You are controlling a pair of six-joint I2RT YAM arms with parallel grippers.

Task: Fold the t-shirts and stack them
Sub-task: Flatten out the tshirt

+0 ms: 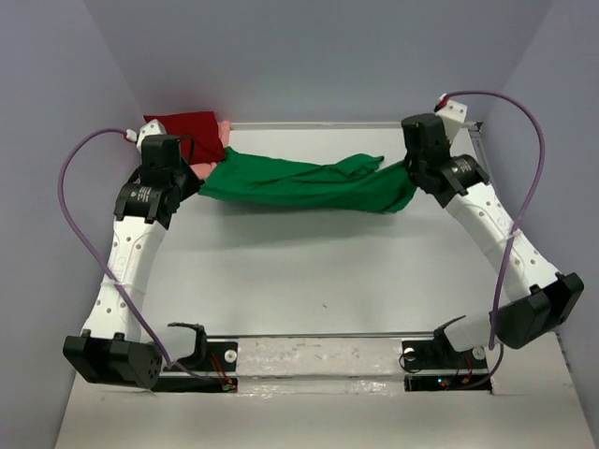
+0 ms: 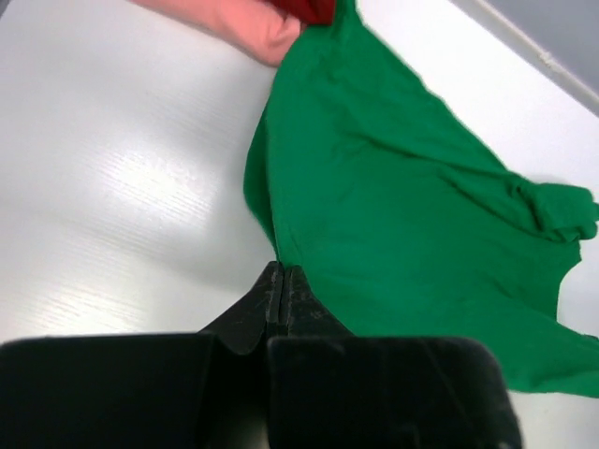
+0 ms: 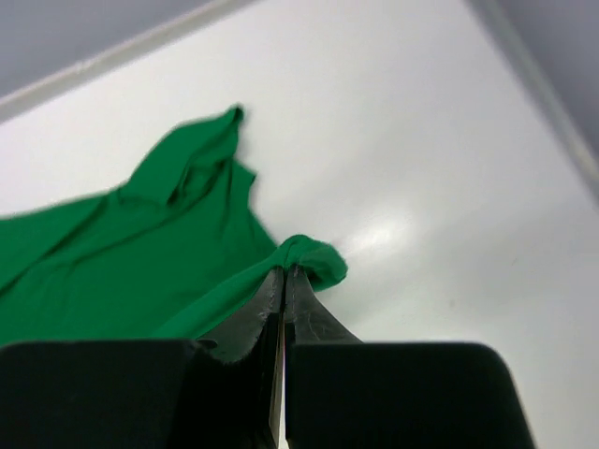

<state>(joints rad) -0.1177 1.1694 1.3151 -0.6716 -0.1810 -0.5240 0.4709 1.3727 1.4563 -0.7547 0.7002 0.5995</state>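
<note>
left claw (image 2: 281, 285) and right claw (image 3: 285, 279) each clench an end of the green shirt (image 1: 309, 182); red shirt (image 1: 187, 129) and pink shirt (image 1: 204, 172) lie partly hidden behind the left arm (image 1: 131, 243).

Dark red shirt (image 1: 192, 126) partly behind left arm (image 1: 136, 234), pink shirt (image 2: 234, 19) also partly hidden

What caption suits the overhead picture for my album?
The left gripper and right gripper hold the green t-shirt stretched across the table; dark red shirt and pink shirt lie far left.
</note>
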